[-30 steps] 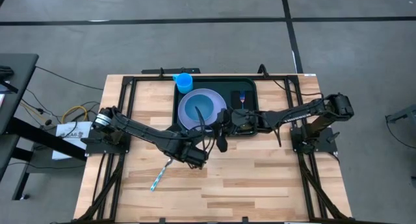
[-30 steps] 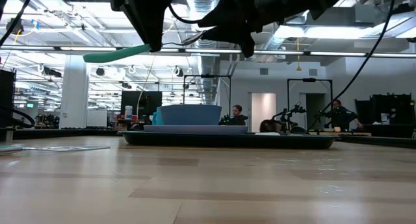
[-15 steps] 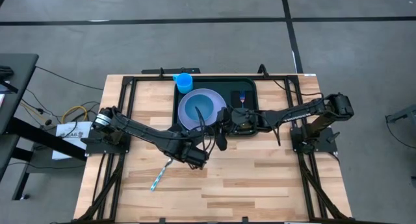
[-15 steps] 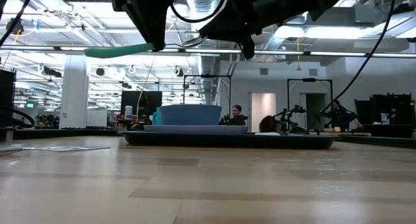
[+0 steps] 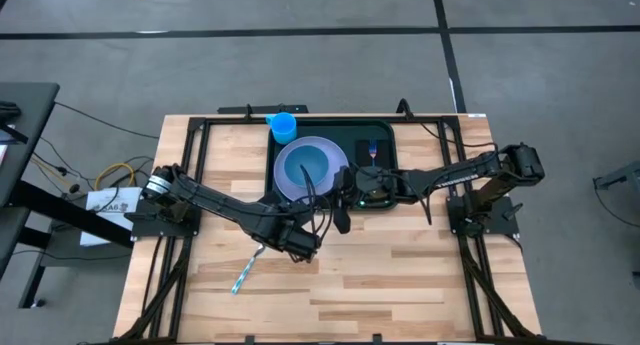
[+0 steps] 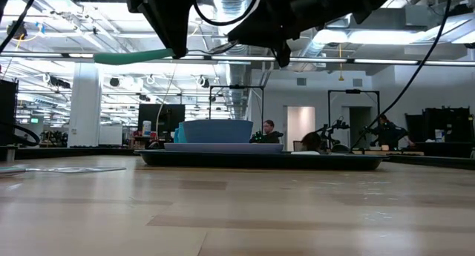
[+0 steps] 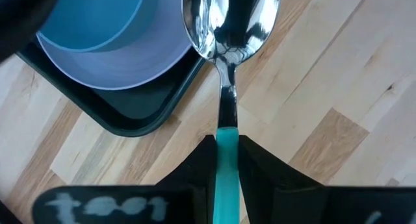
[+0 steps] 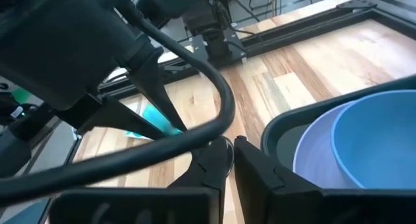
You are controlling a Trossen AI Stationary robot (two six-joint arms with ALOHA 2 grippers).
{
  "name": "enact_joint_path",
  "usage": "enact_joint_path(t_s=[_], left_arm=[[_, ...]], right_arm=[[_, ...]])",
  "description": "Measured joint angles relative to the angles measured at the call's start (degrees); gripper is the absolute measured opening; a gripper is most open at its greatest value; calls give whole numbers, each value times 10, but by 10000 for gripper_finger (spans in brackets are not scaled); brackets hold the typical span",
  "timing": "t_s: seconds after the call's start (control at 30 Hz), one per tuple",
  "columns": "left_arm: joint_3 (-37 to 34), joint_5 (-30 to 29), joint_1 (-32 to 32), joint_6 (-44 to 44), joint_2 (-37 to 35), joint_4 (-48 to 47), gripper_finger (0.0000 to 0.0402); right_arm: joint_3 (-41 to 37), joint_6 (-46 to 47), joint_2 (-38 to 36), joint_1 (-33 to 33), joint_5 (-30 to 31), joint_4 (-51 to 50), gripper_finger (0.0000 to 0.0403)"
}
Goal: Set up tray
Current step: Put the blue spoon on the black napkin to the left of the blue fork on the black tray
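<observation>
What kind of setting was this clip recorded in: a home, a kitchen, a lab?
Most likely a robotics lab or workshop. Beyond the wooden table the low view shows a big open hall with exposed ceiling ducts, other metal-framed arm stations, and a person seated at one.

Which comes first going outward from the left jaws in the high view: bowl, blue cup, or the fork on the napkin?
Measured from the left gripper, which holds the spoon:
1. Bowl, on the plate at the tray's left side.
2. Fork, on the napkin in the tray's right part.
3. Blue cup, at the tray's far left corner.
Fork and cup are nearly tied.
</observation>
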Motion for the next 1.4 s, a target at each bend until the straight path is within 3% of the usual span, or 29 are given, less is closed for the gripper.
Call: enact_joint_path(t_s=[0.37,1.03,1.17,1.3,1.4], left_arm=[[0,2,0,1,0,0,34],[0,-1,0,1,0,0,34],[0,-2,1,1,0,-1,34],[0,-2,0,1,0,-1,34],[0,-5,1,0,0,-2,37]], right_arm=[[0,3,0,-4,-48,-10,58],[0,16,0,-6,-59,-49,59],[0,16,0,-8,-60,-51,49],[0,18,0,-14,-60,-51,10],[0,18,0,-15,-59,-51,8]])
